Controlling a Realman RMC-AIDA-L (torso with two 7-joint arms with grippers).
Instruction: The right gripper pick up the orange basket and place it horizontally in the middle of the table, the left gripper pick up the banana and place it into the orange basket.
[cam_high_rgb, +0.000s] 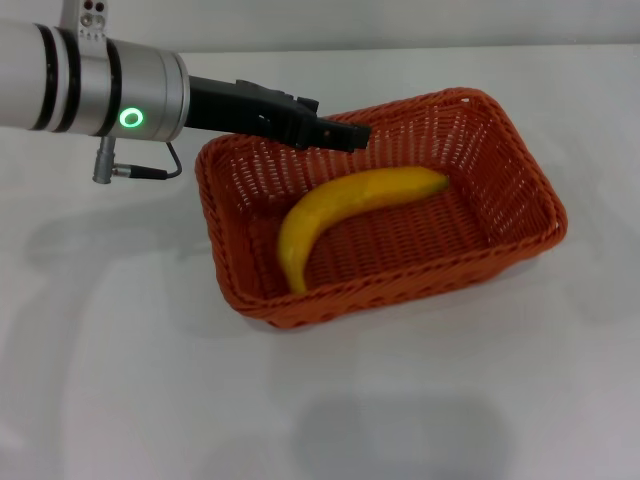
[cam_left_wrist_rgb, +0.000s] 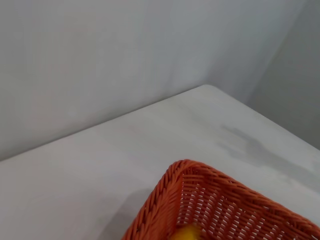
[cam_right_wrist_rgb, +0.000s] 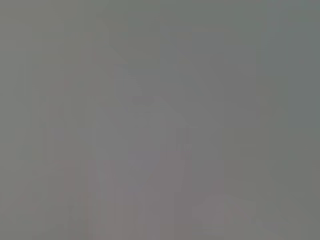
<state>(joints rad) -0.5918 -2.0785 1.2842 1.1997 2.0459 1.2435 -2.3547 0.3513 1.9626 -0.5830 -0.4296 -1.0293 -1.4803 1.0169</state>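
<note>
The orange basket (cam_high_rgb: 527, 178) lies lengthwise on the white table (cam_high_rgb: 300, 410), near its middle. The yellow banana (cam_high_rgb: 340, 205) rests inside on the basket floor, curving from the far right down to the near left. My left gripper (cam_high_rgb: 345, 133), on the silver wrist with the green ring light, hovers over the basket's far left rim, above the banana and not touching it. The left wrist view shows a corner of the basket (cam_left_wrist_rgb: 167, 197) and a sliver of the banana (cam_left_wrist_rgb: 187, 233). The right gripper is out of view, and the right wrist view shows only flat grey.
A grey cable loops under the left wrist (cam_high_rgb: 135, 170). White tabletop (cam_left_wrist_rgb: 100, 160) runs to a far edge against a pale wall. A soft shadow lies on the table in front of the basket (cam_high_rgb: 400, 435).
</note>
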